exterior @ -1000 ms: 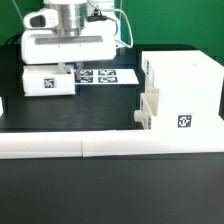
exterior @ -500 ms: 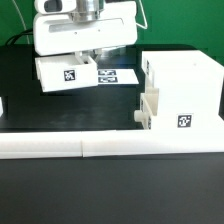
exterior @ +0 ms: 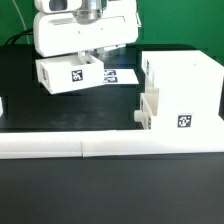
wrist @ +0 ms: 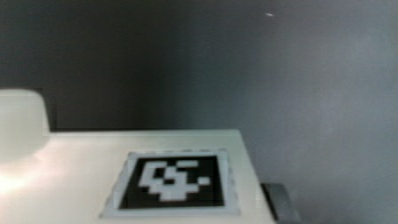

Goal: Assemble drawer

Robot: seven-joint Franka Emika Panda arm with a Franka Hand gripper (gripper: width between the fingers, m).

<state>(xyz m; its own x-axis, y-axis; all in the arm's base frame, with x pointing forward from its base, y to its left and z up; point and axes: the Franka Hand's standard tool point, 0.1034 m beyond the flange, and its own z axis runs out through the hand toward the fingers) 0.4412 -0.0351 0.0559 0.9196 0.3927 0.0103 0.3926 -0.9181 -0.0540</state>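
My gripper [exterior: 86,60] is shut on a small white open-top tray [exterior: 68,75] and holds it tilted above the black table, at the exterior view's back left. The tray's square tag faces the camera. In the wrist view the tray's white face with its tag [wrist: 175,182] fills the lower part, and one dark fingertip [wrist: 281,196] shows beside it. The tall white casing [exterior: 188,82] stands at the exterior view's right, apart from the gripper. A second tray [exterior: 148,107] sits partly pushed into the casing's open side.
The marker board [exterior: 118,76] lies flat behind the held tray. The long low white L-shaped wall [exterior: 100,145] runs along the table's front. A white part's edge [exterior: 2,105] shows at the far left.
The gripper has lifted the tray off the table and carried it slightly towards the exterior view's right; the tray now hangs tilted. The casing has not moved.
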